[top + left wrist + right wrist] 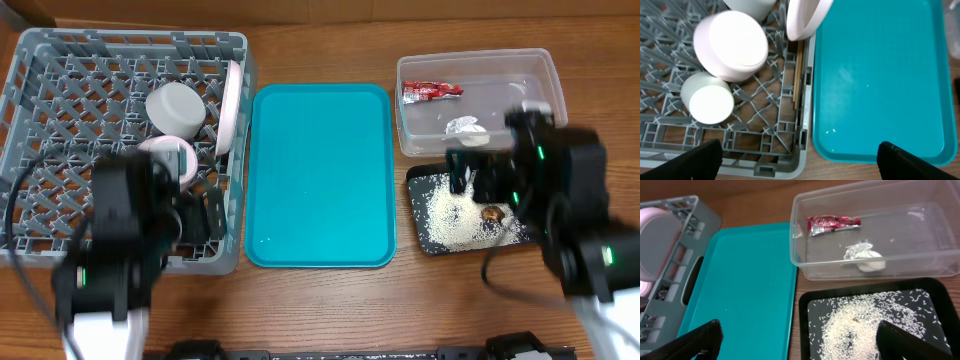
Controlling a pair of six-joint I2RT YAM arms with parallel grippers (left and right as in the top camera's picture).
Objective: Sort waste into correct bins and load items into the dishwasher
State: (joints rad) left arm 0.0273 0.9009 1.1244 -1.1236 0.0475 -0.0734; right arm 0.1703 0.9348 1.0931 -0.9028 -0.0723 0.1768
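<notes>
**Waste binned, dishes racked**

Wrapper (432,91) and tissue (466,128) lie in the clear tub (540,75). Rice (447,205) and brown scrap (491,213) are in the black tray (411,200) just beside it. Bowl (732,45), cup (707,97), plate (230,105) and chopsticks (798,75) sit in the grey rack (60,90). Teal tray (320,175) lies between rack and bins on the wooden surface (330,310). Left pincer (800,162) and right pincer (800,340) are both wide, holding nothing.

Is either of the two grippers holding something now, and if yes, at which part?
Nothing is held. The left gripper and the right gripper both have their fingers spread wide, with nothing between them.
</notes>
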